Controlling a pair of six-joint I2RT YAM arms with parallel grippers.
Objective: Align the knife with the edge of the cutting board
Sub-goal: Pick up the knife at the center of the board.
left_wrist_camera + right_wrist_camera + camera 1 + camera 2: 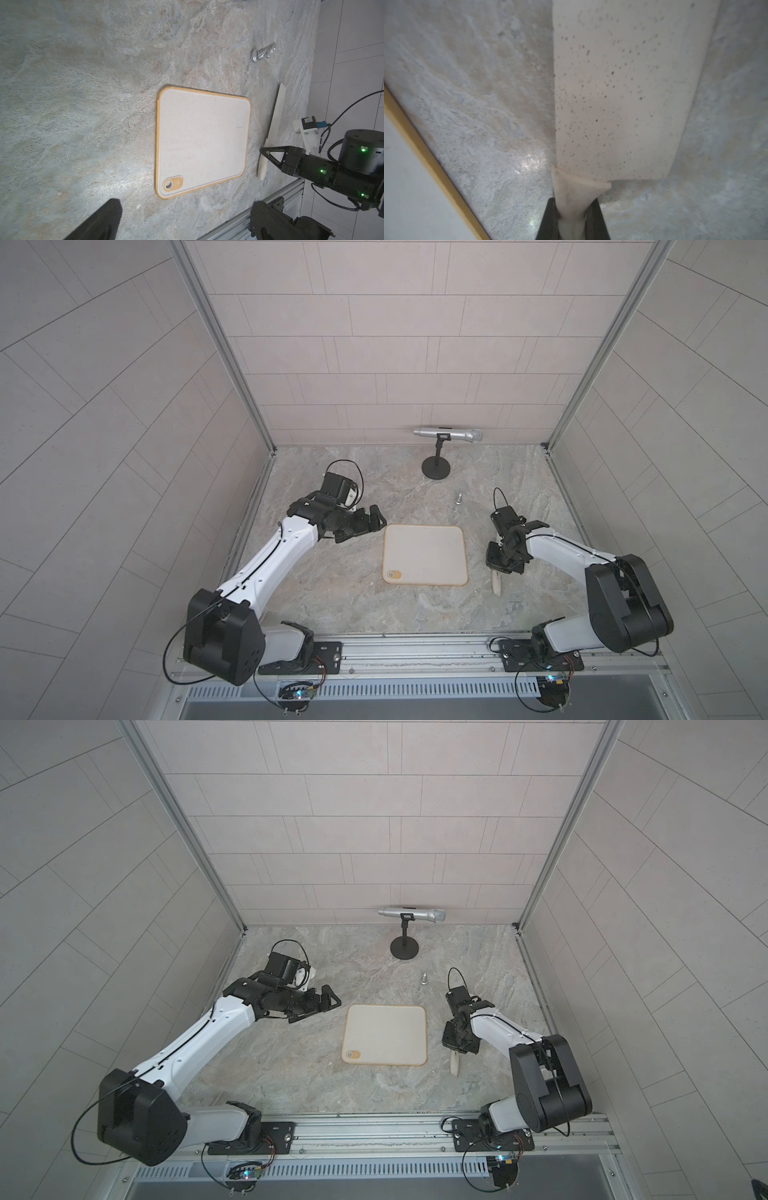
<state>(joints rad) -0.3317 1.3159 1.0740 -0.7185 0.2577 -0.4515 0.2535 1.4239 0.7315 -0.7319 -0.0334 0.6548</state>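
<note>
Nearest, the right pincer (572,207) is clamped on the handle of the pale knife (276,116). The knife sits just right of the cutting board (424,554) on the stone tabletop (332,597), not touching it and slightly angled. The left pincer (365,526) hovers wide open by the board's far left corner. A silver microphone (449,434) stands at the back.

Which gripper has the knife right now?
The right gripper, shut on the handle of the knife beside the cutting board; the left gripper hangs open and empty.
</note>
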